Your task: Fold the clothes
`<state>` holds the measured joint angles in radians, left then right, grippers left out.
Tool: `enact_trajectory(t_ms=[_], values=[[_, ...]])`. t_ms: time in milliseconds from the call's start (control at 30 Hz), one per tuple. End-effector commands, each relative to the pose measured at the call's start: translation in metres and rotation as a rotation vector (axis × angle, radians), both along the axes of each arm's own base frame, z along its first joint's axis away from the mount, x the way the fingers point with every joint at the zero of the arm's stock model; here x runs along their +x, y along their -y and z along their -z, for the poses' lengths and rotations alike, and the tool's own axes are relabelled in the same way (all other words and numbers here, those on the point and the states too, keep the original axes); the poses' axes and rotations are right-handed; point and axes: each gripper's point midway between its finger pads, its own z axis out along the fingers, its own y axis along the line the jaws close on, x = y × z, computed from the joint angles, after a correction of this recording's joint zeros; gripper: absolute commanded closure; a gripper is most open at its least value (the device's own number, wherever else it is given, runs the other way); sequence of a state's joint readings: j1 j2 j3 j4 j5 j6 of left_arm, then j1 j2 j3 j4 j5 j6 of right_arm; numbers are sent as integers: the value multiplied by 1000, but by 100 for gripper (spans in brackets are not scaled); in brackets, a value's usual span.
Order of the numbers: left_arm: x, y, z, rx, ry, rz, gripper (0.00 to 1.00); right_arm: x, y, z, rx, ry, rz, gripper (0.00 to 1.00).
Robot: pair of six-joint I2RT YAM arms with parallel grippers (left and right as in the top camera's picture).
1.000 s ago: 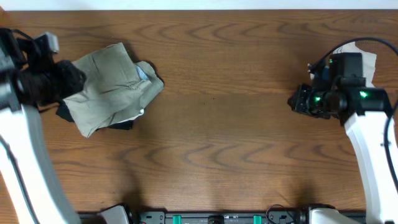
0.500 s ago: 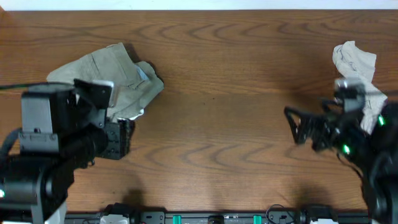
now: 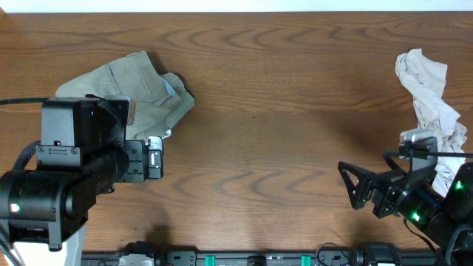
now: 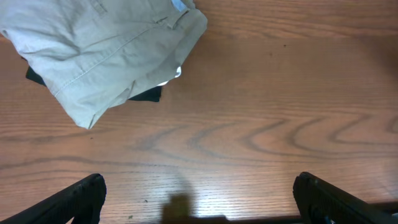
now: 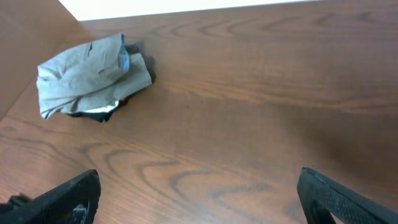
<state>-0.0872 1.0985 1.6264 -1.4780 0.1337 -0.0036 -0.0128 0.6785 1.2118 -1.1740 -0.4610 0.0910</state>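
Observation:
A folded khaki garment (image 3: 140,92) lies at the back left of the table on top of a dark cloth (image 4: 146,94); it also shows in the left wrist view (image 4: 106,50) and in the right wrist view (image 5: 87,74). A crumpled pale garment (image 3: 429,96) lies at the far right. My left gripper (image 3: 154,159) hangs just in front of the khaki pile, open and empty, its fingertips (image 4: 81,193) wide apart over bare wood. My right gripper (image 3: 353,188) is near the front right, also open and empty, left of the pale garment, fingertips (image 5: 329,193) spread.
The brown wooden table (image 3: 281,111) stretches between the two garments. Its back edge meets a white wall (image 5: 186,6). The arm bases and a black rail (image 3: 251,258) line the front edge.
Both arms have drawn back toward the front edge. The left gripper left the khaki garment's left side and opened; the right gripper opened and rose away from the pale garment.

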Motion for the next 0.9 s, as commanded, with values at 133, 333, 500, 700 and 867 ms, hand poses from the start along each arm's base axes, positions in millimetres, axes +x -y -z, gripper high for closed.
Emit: enact_trajectory(t_ms=[133, 333, 500, 700, 867], values=[[0, -2, 2, 9, -6, -13, 2, -7, -6, 2, -4, -9, -43, 1], [0, -2, 2, 9, -6, -13, 2, -16, 7, -8, -62, 91, 19, 1], [0, -2, 2, 9, -7, -13, 2, -15, 20, -18, -96, 292, 95, 1], [0, -2, 2, 9, -8, -13, 2, -16, 27, 41, -109, 285, 137, 1], [0, -2, 2, 9, -9, -13, 2, -5, 29, 98, -114, 249, 145, 1]])
